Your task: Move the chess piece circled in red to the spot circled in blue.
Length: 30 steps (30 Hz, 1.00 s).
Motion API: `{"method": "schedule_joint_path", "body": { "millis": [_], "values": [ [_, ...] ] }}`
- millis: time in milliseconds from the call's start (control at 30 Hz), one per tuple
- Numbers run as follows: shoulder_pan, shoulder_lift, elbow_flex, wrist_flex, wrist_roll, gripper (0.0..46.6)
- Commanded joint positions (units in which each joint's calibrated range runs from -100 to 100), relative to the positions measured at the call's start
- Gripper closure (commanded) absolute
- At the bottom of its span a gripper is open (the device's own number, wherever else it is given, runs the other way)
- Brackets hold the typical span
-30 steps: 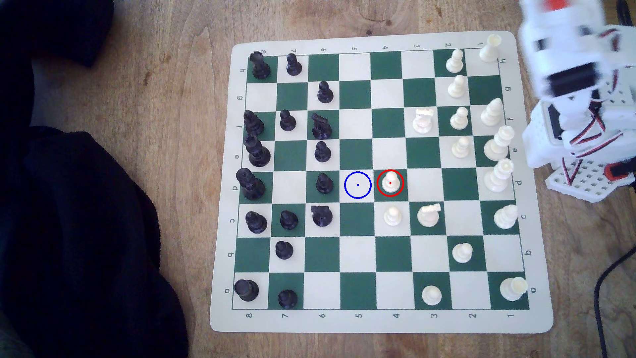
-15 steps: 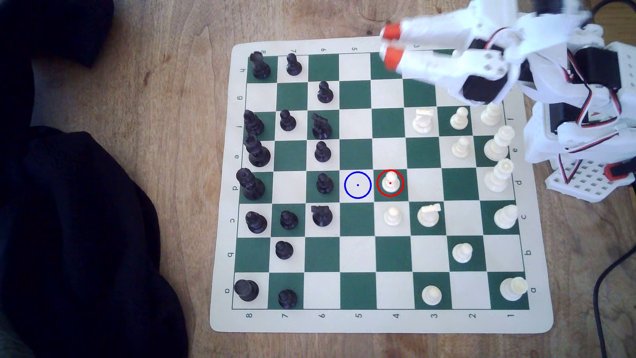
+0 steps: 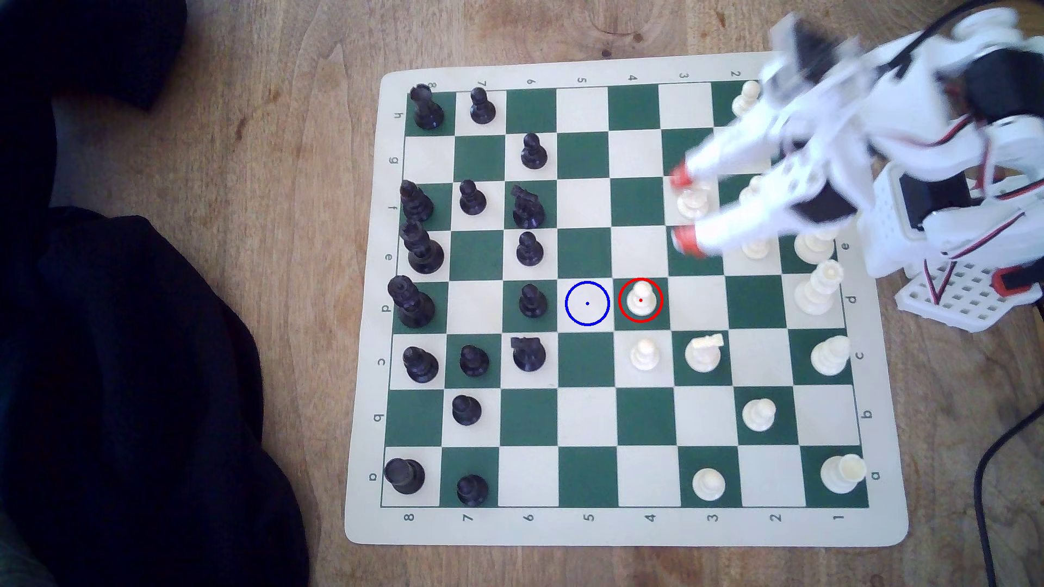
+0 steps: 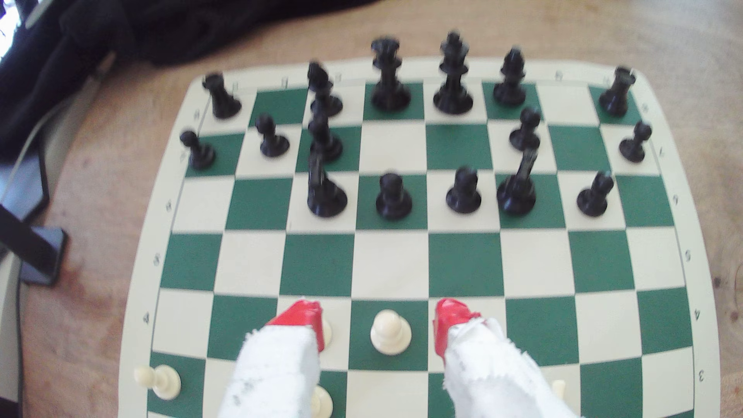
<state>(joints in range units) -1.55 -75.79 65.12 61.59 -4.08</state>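
Observation:
The cream pawn stands inside the red ring on a green square near the board's middle. The spot, a cream square with a blue ring and dot, adjoins it on the exterior view's left. My gripper is open and blurred, hovering over a cream knight, up and to the right of the pawn and apart from it. In the wrist view the pawn sits between my red fingertips, and the gripper holds nothing.
The green-and-cream board lies on a wooden table. A black pawn stands just left of the spot. Another cream pawn and a cream knight stand below the ringed pawn. Dark cloth covers the left.
The arm swung out from the right over the board's top edge, then down toward the middle. Its fingers spread wider apart. No chess piece has moved.

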Motion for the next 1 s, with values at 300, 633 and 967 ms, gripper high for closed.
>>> {"method": "schedule_joint_path", "body": {
  "millis": [300, 633, 967],
  "values": [
    [-2.71, 20.01, -4.83, -4.92, -3.96, 31.7],
    [-3.26, 28.08, -3.01, -12.45, -4.00, 33.4],
    [-3.50, 34.02, -1.38, -16.38, -3.91, 32.5]
  ]
}}
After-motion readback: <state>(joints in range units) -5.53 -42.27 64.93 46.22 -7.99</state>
